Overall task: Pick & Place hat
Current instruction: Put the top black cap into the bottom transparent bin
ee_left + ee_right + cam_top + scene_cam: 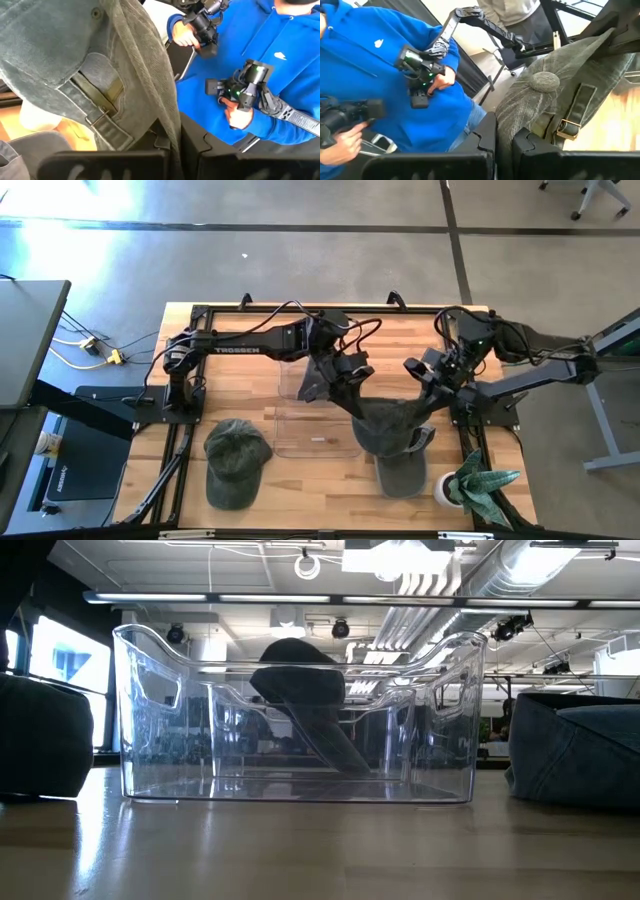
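A: Table [330, 480] first, since it is carrying everything: why is the clear bin [315, 415] sitting in the middle of it?

B: It is looking like the drop-off spot, placed between the two arms so either can reach it. In the low view it is already holding a hat; the dark shape showing through its walls is that hat, resting inside with its bill down.

A: And the hats?

B: Four are showing, counting the one in the bin. One green cap [236, 460] is lying flat near the left front, well apart from the arms. Another hat [402, 475] is resting on the wood at the right front, beside a small potted plant [470, 485]. The third, the lifted hat [385, 420], is hanging just beside the bin's right edge.

A: Why is it hanging stretched like that?

B: Both arms are sharing it. The left gripper [172, 157] is clamping down on the fabric near the strap and buckle, and the right gripper [502, 150] is pinching the crown edge near the top button. I judge they are spreading it so it goes in without folding.

A: Anyone nearby?

B: A person in a blue top [260, 45] is standing beyond the table, gripping handheld controllers.
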`<action>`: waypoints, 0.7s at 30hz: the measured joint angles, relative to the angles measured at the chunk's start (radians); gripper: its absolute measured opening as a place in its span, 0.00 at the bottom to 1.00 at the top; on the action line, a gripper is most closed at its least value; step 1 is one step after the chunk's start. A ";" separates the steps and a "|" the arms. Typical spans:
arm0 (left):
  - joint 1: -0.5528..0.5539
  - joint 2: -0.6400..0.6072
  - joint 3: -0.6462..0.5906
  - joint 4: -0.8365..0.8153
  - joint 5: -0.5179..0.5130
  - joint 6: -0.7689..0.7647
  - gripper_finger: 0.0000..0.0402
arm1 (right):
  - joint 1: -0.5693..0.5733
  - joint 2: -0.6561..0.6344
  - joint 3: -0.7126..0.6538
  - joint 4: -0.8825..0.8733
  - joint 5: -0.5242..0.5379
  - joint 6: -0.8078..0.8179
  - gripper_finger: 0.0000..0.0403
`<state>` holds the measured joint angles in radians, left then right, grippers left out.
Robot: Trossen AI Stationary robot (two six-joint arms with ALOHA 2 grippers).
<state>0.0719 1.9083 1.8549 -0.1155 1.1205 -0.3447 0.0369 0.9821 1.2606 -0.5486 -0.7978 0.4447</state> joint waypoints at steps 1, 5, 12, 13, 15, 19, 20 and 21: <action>0.000 0.000 0.000 0.001 0.003 0.000 0.03 | 0.000 0.000 0.000 0.001 -0.006 0.000 0.01; 0.000 0.000 0.000 0.005 0.012 -0.001 0.03 | 0.001 0.004 0.000 0.018 0.008 -0.033 0.01; 0.014 0.000 0.000 0.001 -0.009 -0.079 0.07 | 0.001 0.018 0.000 0.016 0.081 -0.087 0.01; 0.023 0.000 0.000 0.002 -0.011 -0.079 0.10 | 0.001 0.020 0.000 0.014 0.088 -0.092 0.01; 0.043 0.000 0.000 0.003 -0.015 -0.079 0.17 | 0.001 0.031 0.000 0.015 0.099 -0.096 0.01; 0.095 0.000 0.000 0.011 -0.026 -0.079 0.33 | 0.001 0.053 0.000 -0.010 0.112 -0.123 0.01; 0.105 0.000 0.000 0.019 -0.033 -0.079 0.37 | 0.001 0.061 0.000 -0.016 0.116 -0.135 0.01; 0.113 0.000 0.000 0.030 -0.044 -0.079 0.41 | 0.001 0.066 0.000 -0.019 0.126 -0.146 0.01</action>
<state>0.1849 1.9083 1.8549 -0.0854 1.0766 -0.4236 0.0376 1.0484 1.2610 -0.5679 -0.6717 0.2990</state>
